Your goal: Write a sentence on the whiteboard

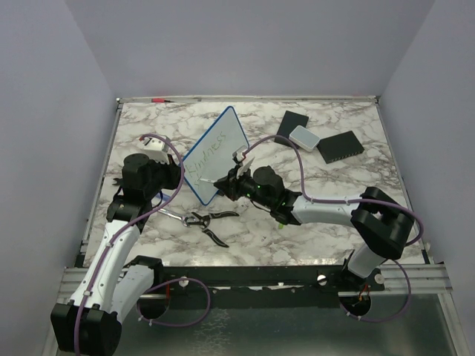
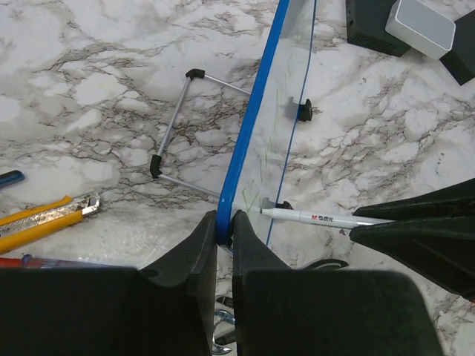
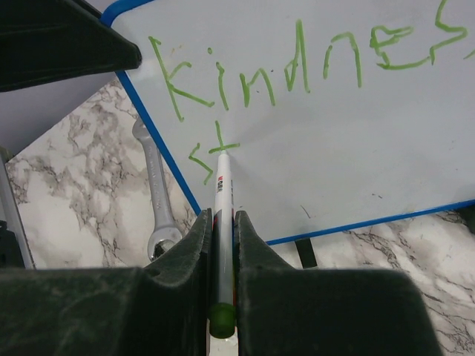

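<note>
2-line sentence: green, "kindness" over "st".
Left fingers: pinching whiteboard frame.
Right fingers: pinching marker, tip touches board.

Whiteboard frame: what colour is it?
Blue. The whiteboard frame shows best in the left wrist view, running up from the left gripper.

Robot lab cell (plain walls, marble tabletop)

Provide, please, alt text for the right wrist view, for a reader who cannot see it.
The right tool grips a white marker, tip on the blue-framed whiteboard, where the green sentence reads "kindness" above "st". A wrench lies on the marble table by the board's edge.
</note>
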Robot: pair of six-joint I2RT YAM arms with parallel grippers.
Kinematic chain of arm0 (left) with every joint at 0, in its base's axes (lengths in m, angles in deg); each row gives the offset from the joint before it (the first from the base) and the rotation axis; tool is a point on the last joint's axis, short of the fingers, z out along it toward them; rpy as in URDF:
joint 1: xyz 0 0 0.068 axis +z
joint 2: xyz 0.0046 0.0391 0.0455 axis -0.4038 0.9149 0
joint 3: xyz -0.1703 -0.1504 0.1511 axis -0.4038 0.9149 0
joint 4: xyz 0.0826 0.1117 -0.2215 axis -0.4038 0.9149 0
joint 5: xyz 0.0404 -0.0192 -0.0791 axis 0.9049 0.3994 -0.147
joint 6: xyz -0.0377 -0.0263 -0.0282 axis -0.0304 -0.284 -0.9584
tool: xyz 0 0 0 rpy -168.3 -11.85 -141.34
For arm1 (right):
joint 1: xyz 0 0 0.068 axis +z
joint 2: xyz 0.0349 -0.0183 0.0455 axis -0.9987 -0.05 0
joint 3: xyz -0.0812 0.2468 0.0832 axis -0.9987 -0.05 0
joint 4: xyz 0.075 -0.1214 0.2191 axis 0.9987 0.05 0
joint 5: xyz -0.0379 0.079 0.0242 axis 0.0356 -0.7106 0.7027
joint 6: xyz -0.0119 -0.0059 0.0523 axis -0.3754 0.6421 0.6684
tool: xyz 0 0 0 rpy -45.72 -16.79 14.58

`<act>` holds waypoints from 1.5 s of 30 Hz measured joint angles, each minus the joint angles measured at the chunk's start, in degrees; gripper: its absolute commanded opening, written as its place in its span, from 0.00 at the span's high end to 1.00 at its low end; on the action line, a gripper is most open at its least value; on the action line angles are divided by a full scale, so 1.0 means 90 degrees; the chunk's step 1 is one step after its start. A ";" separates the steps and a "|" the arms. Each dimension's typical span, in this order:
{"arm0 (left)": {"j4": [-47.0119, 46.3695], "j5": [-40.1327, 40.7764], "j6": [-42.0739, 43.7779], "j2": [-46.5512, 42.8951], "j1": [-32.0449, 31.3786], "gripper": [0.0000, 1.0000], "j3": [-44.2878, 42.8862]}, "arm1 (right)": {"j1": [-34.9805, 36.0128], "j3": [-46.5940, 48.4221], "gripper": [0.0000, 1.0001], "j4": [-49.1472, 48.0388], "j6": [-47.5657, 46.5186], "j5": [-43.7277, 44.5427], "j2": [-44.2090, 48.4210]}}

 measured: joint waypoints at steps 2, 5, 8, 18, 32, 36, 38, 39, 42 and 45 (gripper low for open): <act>-0.0002 0.0000 0.0000 0.0000 0.0000 0.97 0.0000 | 0.0002 -0.0053 0.99 0.0002 0.0029 -0.0002 -0.0002; -0.0002 0.0000 0.0000 0.0000 0.0000 0.97 0.0000 | 0.0005 -0.0119 0.99 0.0002 0.0058 -0.0002 -0.0005; -0.0002 0.0000 0.0000 0.0000 0.0000 0.97 0.0000 | 0.0027 -0.0177 0.99 0.0007 0.0070 0.0000 -0.0012; -0.0005 0.0000 0.0000 0.0000 0.0000 0.97 0.0000 | 0.0044 -0.0335 0.99 0.0012 0.0134 0.0000 -0.0053; -0.0002 0.0000 0.0000 0.0000 0.0000 0.97 0.0000 | 0.0044 -0.0345 0.99 0.0012 0.0240 0.0083 -0.0104; -0.0002 0.0000 0.0000 0.0000 0.0000 0.97 0.0000 | 0.0044 -0.0345 0.99 0.0012 0.0253 0.0146 -0.0104; -0.0002 0.0000 0.0000 0.0000 0.0000 0.97 0.0000 | 0.0046 -0.0345 0.99 0.0015 0.0255 0.0168 -0.0104; -0.0002 0.0000 0.0000 0.0000 0.0000 0.97 0.0000 | 0.0049 -0.0345 0.99 0.0015 0.0253 0.0177 -0.0104; -0.0002 0.0000 0.0000 0.0000 0.0000 0.97 -0.0002 | 0.0073 -0.0345 0.99 0.0015 0.0250 0.0223 -0.0104; -0.0002 0.0000 0.0000 0.0000 0.0000 0.97 0.0000 | 0.0073 -0.0342 0.99 0.0015 0.0226 0.0265 -0.0102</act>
